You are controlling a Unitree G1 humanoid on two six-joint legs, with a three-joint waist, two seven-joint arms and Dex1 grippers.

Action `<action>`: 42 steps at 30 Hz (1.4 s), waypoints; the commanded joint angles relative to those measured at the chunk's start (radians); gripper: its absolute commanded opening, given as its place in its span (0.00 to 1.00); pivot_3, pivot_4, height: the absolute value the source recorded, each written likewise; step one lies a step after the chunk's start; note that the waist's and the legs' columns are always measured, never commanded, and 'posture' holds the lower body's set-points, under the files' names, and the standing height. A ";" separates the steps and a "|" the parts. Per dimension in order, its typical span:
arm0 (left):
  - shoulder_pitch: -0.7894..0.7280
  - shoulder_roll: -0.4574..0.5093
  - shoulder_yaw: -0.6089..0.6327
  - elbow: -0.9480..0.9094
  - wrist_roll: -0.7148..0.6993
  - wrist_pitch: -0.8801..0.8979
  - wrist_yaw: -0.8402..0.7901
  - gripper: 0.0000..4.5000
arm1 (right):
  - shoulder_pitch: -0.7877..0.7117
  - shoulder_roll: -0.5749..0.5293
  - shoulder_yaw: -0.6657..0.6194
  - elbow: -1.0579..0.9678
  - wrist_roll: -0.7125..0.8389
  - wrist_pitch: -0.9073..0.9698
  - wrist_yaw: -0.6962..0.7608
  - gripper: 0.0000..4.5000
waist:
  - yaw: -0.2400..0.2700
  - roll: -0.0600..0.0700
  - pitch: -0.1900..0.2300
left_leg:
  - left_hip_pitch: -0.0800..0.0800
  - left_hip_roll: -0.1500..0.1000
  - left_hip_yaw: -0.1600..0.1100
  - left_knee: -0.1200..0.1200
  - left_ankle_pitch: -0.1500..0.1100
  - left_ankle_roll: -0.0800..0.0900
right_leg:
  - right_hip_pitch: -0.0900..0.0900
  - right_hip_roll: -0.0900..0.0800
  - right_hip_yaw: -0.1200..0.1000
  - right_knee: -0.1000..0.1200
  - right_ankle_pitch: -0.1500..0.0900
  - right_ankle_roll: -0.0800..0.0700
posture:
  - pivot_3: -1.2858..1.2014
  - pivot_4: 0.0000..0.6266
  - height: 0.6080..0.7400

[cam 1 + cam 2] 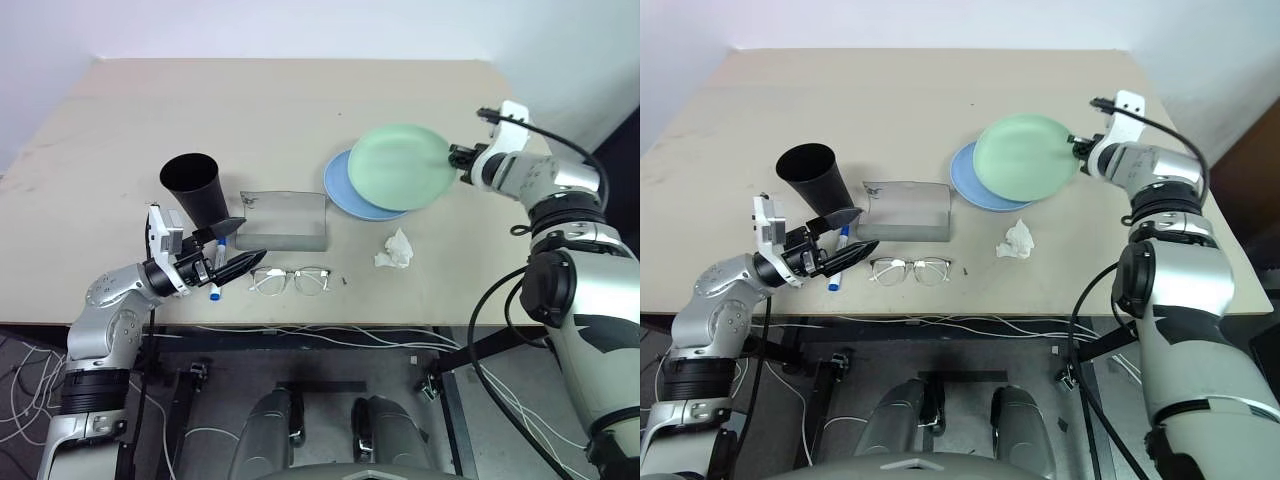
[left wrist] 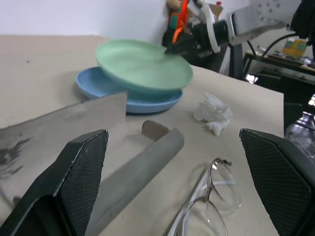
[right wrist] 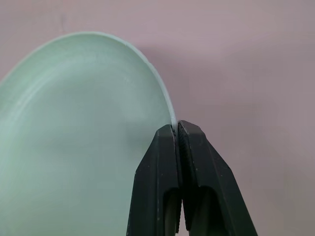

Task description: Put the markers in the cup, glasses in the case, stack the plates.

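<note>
Nearest the camera, the left gripper (image 1: pixel 228 252) hangs with its jaws spread wide and empty over the table's (image 1: pixel 300 100) front edge, beside the clear-framed glasses (image 1: pixel 290 281) and the grey case (image 1: pixel 284 220). Farther back, the right gripper (image 1: pixel 452 156) pinches the rim of the mint green plate (image 1: pixel 400 165), held tilted above the light blue plate (image 1: pixel 350 195). That plate looks light, stiff and smooth, so a thin rim pinch may slip; lowering it level seems wise.
</note>
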 commanded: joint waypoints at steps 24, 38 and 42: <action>-0.015 0.039 0.047 -0.034 -0.011 -0.016 0.006 1.00 | -0.056 0.005 0.112 -0.198 -0.106 -0.119 0.194 0.83 | -0.020 0.000 0.000 | 0.001 0.000 0.003 -0.002 0.003 0.000 | -0.002 -0.001 0.001 0.003 0.003 0.003 | 0.52 0.24 1.00; 0.019 0.065 0.087 -0.063 -0.023 -0.001 0.021 1.00 | 0.610 -0.140 0.194 -1.220 0.207 0.207 0.677 0.99 | -0.024 -0.001 -0.001 | 0.002 0.000 0.001 -0.005 0.000 0.004 | -0.003 -0.002 0.002 0.001 0.006 0.000 | 0.52 0.24 1.00; 0.043 0.075 0.102 -0.086 -0.031 0.009 0.030 1.00 | 0.627 -0.125 0.225 -1.211 0.204 0.274 0.643 0.99 | -0.022 -0.002 -0.002 | 0.003 0.001 0.000 -0.007 0.000 0.004 | -0.008 -0.002 0.002 0.000 0.007 -0.007 | 0.52 0.24 1.00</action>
